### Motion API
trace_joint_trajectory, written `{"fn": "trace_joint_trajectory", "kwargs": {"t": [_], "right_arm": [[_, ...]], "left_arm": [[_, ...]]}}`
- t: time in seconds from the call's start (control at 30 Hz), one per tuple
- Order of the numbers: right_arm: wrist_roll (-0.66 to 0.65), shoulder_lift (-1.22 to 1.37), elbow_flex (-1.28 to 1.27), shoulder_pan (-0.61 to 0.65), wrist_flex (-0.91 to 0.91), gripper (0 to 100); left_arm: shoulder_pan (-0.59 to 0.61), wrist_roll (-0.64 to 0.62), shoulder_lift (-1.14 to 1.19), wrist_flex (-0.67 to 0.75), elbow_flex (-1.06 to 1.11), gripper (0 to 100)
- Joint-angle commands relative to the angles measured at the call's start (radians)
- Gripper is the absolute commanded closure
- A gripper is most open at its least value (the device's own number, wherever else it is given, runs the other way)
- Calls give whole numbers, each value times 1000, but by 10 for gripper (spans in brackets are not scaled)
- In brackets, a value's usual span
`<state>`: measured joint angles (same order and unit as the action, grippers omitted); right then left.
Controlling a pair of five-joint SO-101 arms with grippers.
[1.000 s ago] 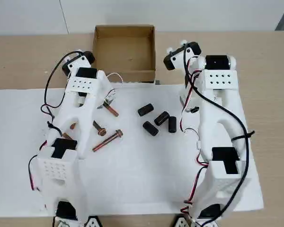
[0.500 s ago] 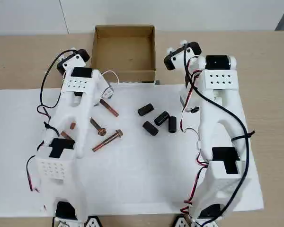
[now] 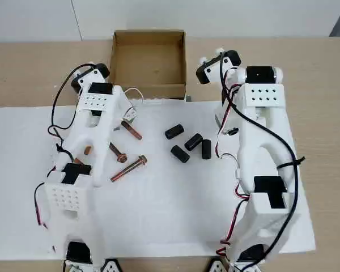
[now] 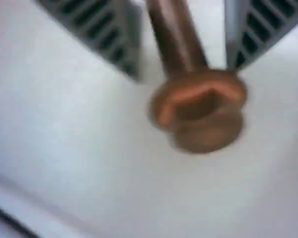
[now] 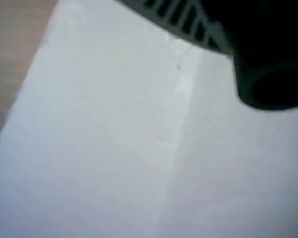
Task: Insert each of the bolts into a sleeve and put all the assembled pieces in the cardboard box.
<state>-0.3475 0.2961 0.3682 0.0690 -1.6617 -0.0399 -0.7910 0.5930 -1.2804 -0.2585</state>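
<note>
By the far edge of the mat [image 3: 158,215], left tool [image 4: 181,69] straddles a bolt [image 4: 198,109], jaws spread, gaps both sides. Sleeves [image 3: 194,141] lie close together mid-mat, narrow gaps between; box [image 3: 149,62] just beyond the edge.

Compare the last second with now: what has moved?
The left arm swung slightly away from the sleeves, then partly back; its open gripper straddles a bolt lying on the mat, not gripped. The right arm, the four sleeves, the other bolts and the cardboard box stayed put.
</note>
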Motion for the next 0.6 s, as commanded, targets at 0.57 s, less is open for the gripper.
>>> {"fn": "trace_joint_trajectory", "kwargs": {"t": [0.57], "right_arm": [[3, -456, -97, 1, -5, 991]], "left_arm": [[-71, 49, -149, -354, -357, 995]]}}
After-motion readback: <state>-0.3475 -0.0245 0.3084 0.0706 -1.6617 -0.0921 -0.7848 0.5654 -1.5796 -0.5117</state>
